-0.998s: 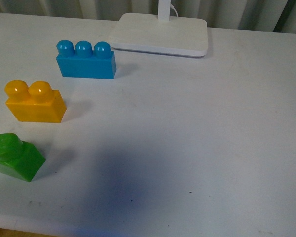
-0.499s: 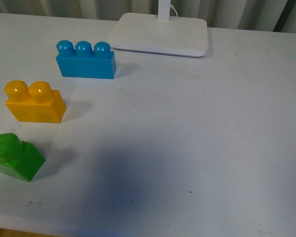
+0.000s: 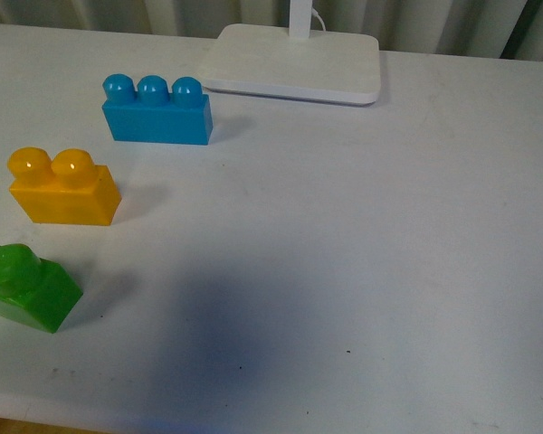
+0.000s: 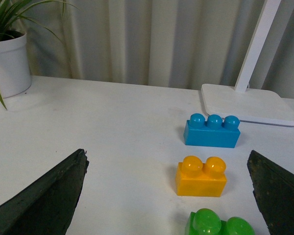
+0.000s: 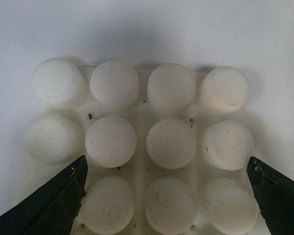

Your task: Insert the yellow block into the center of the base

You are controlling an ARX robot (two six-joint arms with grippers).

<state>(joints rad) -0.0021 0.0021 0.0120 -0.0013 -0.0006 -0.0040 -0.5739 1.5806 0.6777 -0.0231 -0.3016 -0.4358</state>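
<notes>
Toward the left of the white table (image 3: 389, 253), the glossy yellow-orange two-stud plastic block (image 3: 63, 188) sits exactly where it was a second ago, between the blue three-stud brick (image 3: 157, 111) farther off and the green brick (image 3: 23, 285) nearer. Nothing has shifted, so I judge the pick not yet begun. My left gripper (image 4: 165, 154) is spread wide and empty, facing that block. My right gripper (image 5: 166, 159), equally wide and empty, hangs over the white square studded base plate (image 5: 141, 122), unseen from the front.
</notes>
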